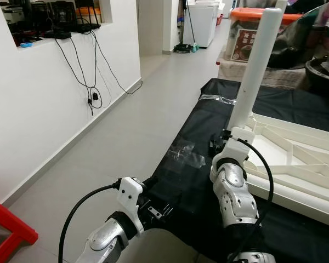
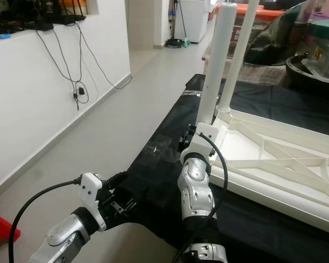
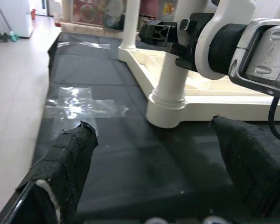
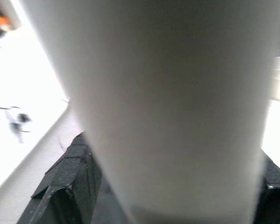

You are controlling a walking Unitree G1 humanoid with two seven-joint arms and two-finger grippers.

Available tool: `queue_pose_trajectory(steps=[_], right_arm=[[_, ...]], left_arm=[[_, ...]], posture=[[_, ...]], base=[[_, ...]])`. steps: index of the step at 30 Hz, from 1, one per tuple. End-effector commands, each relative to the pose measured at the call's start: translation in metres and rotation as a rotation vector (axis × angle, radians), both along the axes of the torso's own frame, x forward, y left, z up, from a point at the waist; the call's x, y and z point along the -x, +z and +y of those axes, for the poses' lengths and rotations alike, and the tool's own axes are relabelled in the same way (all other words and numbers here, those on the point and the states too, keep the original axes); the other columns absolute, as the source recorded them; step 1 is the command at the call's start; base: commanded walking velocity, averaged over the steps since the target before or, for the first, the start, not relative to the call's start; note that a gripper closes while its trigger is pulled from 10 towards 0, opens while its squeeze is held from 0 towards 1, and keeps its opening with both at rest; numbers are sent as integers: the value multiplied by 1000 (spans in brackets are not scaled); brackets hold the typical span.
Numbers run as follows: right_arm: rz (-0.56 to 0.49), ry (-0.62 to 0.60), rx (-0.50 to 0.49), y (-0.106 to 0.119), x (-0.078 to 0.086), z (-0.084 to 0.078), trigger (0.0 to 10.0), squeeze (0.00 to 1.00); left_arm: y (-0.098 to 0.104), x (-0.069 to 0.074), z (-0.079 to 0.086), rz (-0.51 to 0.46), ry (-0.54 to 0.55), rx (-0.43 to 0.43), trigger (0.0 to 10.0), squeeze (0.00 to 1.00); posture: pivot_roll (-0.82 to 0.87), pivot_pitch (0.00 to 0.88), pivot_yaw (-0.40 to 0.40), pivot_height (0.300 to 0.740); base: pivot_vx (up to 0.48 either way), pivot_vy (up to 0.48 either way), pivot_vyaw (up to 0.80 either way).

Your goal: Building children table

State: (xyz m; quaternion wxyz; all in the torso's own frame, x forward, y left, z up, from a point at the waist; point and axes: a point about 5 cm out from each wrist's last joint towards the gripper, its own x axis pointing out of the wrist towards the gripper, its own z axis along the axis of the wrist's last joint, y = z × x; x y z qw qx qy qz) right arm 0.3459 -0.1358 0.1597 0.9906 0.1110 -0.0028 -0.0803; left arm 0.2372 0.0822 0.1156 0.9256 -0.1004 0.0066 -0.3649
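The white tabletop (image 1: 296, 159) lies upside down on a black sheet (image 1: 181, 181), its near corner close to the sheet's floor-side edge, where a white leg (image 1: 255, 71) stands upright in its socket — bare grey floor (image 1: 126, 131) lies open beyond that edge as far as the wall. The right gripper (image 1: 226, 139) is open around the leg low down, its fingers (image 4: 67, 182) on either side, the leg hiding most else in the wrist view. The left gripper (image 3: 163, 158) hovers at the sheet's near edge, fingers spread wide and holding nothing — the tabletop's far side is cut off.
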Motion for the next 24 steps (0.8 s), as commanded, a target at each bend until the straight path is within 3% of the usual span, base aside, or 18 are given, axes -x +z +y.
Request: queue_pose_trajectory(steps=[1, 2, 3, 6, 7, 9, 10, 14, 15, 18, 21, 22, 23, 24], right_arm=[[-58, 272, -40, 6, -3, 33, 10000, 0], [-103, 515, -41, 13, -3, 35, 10000, 0], [-116, 610, -44, 15, -2, 35, 10000, 0], [-121, 656, -47, 16, -2, 35, 10000, 0], [-125, 803, -27, 19, 1, 30, 10000, 0], [-120, 965, -8, 22, 6, 23, 10000, 0], [-120, 965, -8, 22, 6, 23, 10000, 0], [-99, 1225, 59, 27, 4, 18, 10000, 0], [-99, 1225, 59, 27, 4, 18, 10000, 0], [-86, 1436, 89, 28, 1, 27, 10000, 0], [-86, 1436, 89, 28, 1, 27, 10000, 0], [-72, 1488, 107, 27, 1, 30, 10000, 0], [-44, 1548, 144, 24, 2, 33, 0, 0], [-44, 1548, 144, 24, 2, 33, 0, 0]], left_arm=[[-2, 0, 1, 12, 3, -10, 10000, 0], [-2, -1, 1, 12, 3, -11, 10000, 0], [-2, -1, 1, 12, 2, -11, 10000, 0], [-2, -1, 1, 12, 2, -11, 10000, 0], [-2, -1, 1, 12, 1, -11, 10000, 0], [-2, -1, 0, 13, 0, -10, 10000, 0], [-2, -1, 0, 13, 0, -10, 10000, 0], [-3, -3, 0, 12, 1, -10, 10000, 0], [-3, -3, 0, 12, 1, -10, 10000, 0], [-3, -3, 1, 11, 7, -10, 10000, 0], [-3, -3, 1, 11, 7, -10, 10000, 0], [-3, -2, 1, 11, 11, -10, 10000, 0], [-3, -2, 1, 10, 15, -9, 10000, 0], [-3, -2, 1, 10, 15, -9, 10000, 0]], posture=[[65, 1, -10, 740], [64, 0, -10, 740], [64, 0, -10, 740], [64, 0, -10, 740], [60, 0, -8, 740], [60, 0, -7, 740], [60, 0, -7, 740], [62, 0, -10, 740], [62, 0, -10, 740], [80, 0, -20, 740], [80, 0, -20, 740], [85, 0, -24, 740], [89, 0, -26, 740], [89, 0, -26, 740]], base=[[0, 0, 0], [0, 0, 0], [0, 0, 0], [0, 0, 0], [0, 0, 0], [0, 0, 0], [0, 0, 0], [0, 0, 0], [0, 0, 0], [0, 0, 0], [0, 0, 0], [0, 0, 0], [0, 0, 0], [0, 0, 0]])
